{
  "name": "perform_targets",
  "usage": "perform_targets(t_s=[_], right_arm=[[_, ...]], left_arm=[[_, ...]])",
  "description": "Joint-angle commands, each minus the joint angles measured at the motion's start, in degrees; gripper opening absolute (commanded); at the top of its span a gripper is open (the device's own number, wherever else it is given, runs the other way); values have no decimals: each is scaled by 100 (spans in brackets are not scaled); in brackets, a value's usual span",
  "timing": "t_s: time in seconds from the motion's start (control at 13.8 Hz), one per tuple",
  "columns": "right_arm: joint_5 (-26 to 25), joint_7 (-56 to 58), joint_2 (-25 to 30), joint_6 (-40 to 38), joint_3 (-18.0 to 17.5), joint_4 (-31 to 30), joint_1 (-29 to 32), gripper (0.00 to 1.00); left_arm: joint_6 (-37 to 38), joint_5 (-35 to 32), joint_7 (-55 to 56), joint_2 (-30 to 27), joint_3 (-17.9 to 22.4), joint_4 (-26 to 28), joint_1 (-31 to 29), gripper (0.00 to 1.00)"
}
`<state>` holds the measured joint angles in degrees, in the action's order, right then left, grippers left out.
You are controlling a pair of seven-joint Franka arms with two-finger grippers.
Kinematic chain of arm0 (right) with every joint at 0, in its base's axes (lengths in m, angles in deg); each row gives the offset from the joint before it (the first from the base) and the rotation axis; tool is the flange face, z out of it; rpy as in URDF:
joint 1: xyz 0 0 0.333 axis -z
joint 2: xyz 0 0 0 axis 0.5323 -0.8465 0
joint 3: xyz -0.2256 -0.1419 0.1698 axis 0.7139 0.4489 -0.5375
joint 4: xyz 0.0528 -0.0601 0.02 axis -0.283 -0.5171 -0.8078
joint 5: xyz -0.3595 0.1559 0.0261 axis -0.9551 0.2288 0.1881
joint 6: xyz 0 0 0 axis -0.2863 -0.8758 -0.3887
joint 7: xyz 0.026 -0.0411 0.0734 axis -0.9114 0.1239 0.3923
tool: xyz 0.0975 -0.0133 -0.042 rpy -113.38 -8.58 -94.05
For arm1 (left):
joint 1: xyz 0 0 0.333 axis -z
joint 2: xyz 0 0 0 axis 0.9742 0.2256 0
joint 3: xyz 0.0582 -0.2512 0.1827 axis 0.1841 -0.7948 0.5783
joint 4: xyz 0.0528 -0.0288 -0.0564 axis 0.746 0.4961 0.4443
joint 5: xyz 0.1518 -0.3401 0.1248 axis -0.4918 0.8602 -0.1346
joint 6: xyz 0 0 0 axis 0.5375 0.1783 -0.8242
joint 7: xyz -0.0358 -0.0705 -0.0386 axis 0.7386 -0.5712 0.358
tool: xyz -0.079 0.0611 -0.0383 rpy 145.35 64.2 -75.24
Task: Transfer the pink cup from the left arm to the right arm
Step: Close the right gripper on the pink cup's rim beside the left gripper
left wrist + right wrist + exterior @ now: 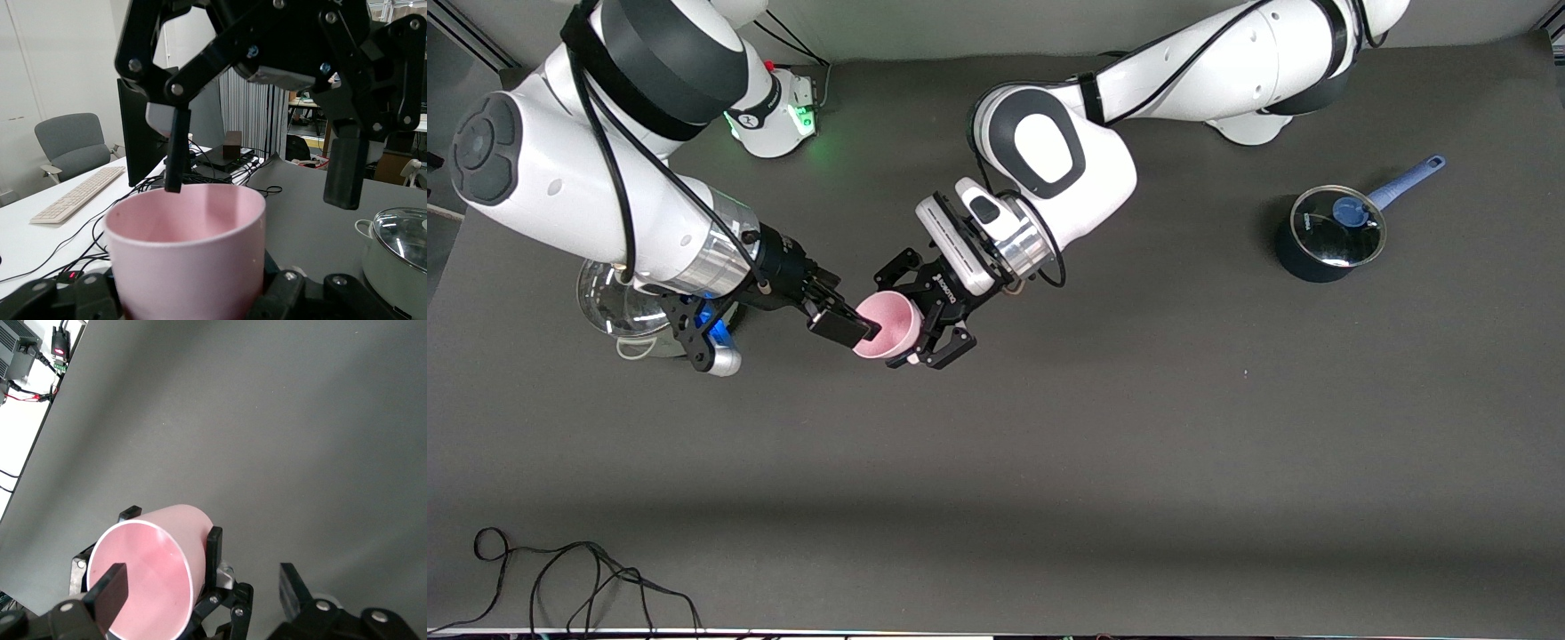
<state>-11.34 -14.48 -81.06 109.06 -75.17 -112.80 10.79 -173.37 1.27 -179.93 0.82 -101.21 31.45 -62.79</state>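
The pink cup (891, 326) hangs in the air over the middle of the table, upright with its mouth up toward the right gripper. My left gripper (921, 311) is shut on the cup's body, one finger on each side; the cup fills the lower middle of the left wrist view (187, 253). My right gripper (843, 325) is open at the cup's mouth. In the right wrist view one of its fingers (110, 592) is in front of the cup's opening (150, 577) and the other finger (293, 585) is outside the wall. It does not grip the cup.
A dark saucepan (1327, 236) with a glass lid and blue handle sits toward the left arm's end. A steel pot with a glass lid (615, 307) stands under the right arm and also shows in the left wrist view (400, 257). A black cable (560, 578) lies near the front edge.
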Motion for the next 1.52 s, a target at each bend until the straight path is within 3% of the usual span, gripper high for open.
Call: perform_targets(t_s=[0.0,0.36,0.72,1.08,1.23,1.45], right_arm=[[129,-95,-87,8,1,88,-34,99],[129,-69,-95,8,-16,79,-43,96],[67,-78,-95,8,-34,97,-52,42],[59,-69,-86,8,-34,115,-52,7],[50,-69,-86,8,-34,123,-52,0],[-29,-69,-86,8,-34,132,-60,0]], left_arm=[[-103,36,79,-73,97,-149,139,0],[-103,36,79,-73,97,-158,139,0],[-94,36,79,-73,106,-158,139,0],[-103,36,79,-73,106,-149,148,0],[-103,36,79,-73,97,-149,139,0],[-94,36,79,-64,97,-149,139,0]])
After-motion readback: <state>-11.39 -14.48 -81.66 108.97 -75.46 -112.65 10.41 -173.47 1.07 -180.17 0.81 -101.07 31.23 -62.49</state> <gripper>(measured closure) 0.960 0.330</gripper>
